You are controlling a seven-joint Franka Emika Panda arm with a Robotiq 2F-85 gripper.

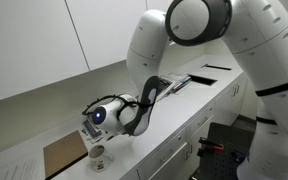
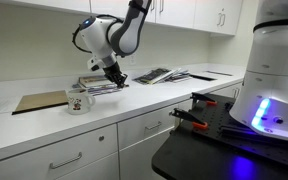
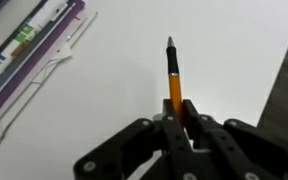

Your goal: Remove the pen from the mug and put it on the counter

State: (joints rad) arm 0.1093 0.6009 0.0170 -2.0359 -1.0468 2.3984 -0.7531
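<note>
My gripper (image 3: 179,112) clamped on pen (image 3: 172,70): orange barrel, dark tip pointing away, held over bare counter (image 3: 124,40). Pen out of mug (image 2: 79,102). Mug upright on counter beside brown board (image 2: 39,101). Stacked books (image 3: 29,45) nearby.

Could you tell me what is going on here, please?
The robot's hand is shut on the pen, holding it over the white counter beside the stacked books. The mug stands on the counter next to a brown board. The pen is out of the mug but not yet released.
</note>
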